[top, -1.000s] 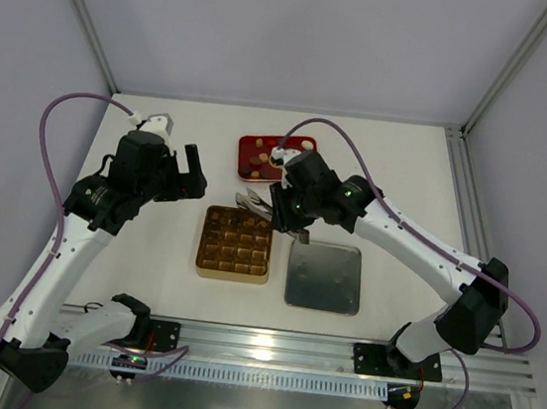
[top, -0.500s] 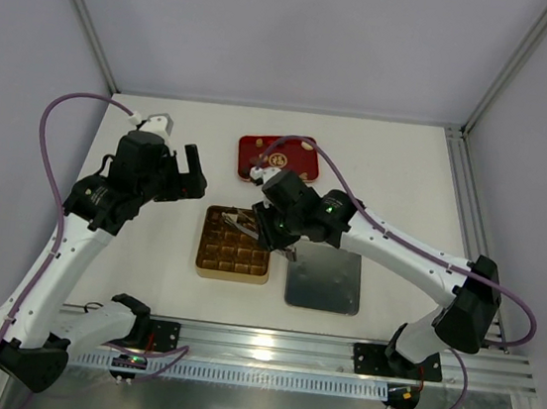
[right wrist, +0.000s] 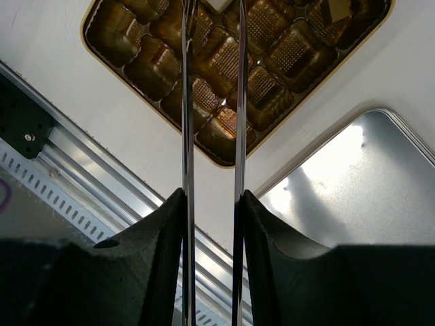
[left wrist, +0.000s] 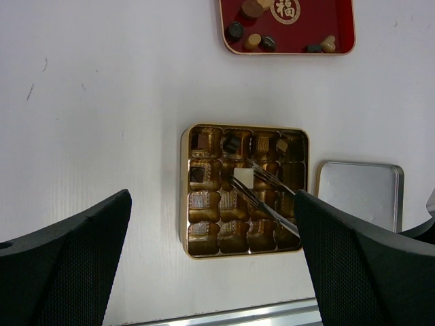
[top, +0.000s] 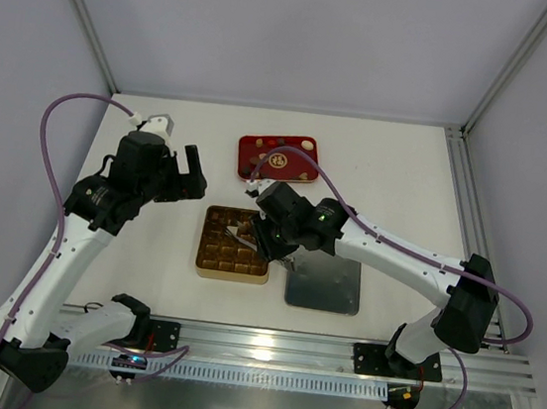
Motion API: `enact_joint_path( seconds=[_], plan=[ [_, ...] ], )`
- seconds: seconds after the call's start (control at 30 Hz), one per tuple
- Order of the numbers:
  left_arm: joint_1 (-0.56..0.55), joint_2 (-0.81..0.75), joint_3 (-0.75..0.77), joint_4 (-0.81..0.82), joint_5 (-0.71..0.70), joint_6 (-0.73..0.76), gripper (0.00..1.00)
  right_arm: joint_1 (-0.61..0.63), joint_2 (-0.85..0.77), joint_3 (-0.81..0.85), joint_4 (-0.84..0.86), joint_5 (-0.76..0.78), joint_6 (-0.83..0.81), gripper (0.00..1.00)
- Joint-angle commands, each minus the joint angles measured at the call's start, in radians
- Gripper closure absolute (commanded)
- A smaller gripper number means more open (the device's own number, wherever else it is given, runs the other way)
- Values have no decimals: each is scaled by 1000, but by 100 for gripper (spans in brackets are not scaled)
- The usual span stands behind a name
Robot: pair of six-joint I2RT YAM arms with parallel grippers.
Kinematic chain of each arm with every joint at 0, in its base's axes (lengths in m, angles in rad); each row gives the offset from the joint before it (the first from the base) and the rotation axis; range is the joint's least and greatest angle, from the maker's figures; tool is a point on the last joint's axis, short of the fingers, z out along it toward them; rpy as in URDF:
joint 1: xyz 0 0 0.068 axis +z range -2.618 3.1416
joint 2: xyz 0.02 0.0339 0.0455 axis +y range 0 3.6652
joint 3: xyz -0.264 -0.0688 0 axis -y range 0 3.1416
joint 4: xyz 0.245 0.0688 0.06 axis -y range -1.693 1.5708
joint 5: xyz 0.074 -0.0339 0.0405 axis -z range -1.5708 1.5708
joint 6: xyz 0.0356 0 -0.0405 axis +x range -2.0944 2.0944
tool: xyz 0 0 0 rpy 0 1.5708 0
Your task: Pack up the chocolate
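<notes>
- The right gripper is clamped on a pair of thin metal tweezers. Their tips pinch a cream square chocolate piece over the second row of the gold square box with a grid of compartments. I cannot tell whether the piece touches a cup yet.
- The piece sits close to the ridge between two cups, so a release here could leave it tilted on the divider instead of seated flat.
- The tweezers are long and springy, so a small wrist error shows large at the tips. They could scrape the thin gold liner or nudge the dark chocolate pieces in neighbouring cups.
- If the fingers ease too far, the tweezers themselves may slip from the grip and fall into the box.
- A smooth piece may cling to one blade on opening and lift back out.
- The left gripper hangs spread wide and empty, high above the table. Nothing steadies the box if the tips drag it toward the silver square metal lid.
- More brown and cream chocolate pieces wait in the red rectangular tray.
</notes>
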Motion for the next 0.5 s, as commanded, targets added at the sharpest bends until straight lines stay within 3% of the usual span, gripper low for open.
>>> enact_joint_path(
  seconds=[0.0, 0.47],
  plan=[
    [-3, -11, -7, 22, -7, 1, 0, 6, -13, 0, 38, 19, 11, 60],
    [-1, -11, -10, 24, -12, 6, 0, 8, -5, 36, 28, 22, -2, 55]
  ],
)
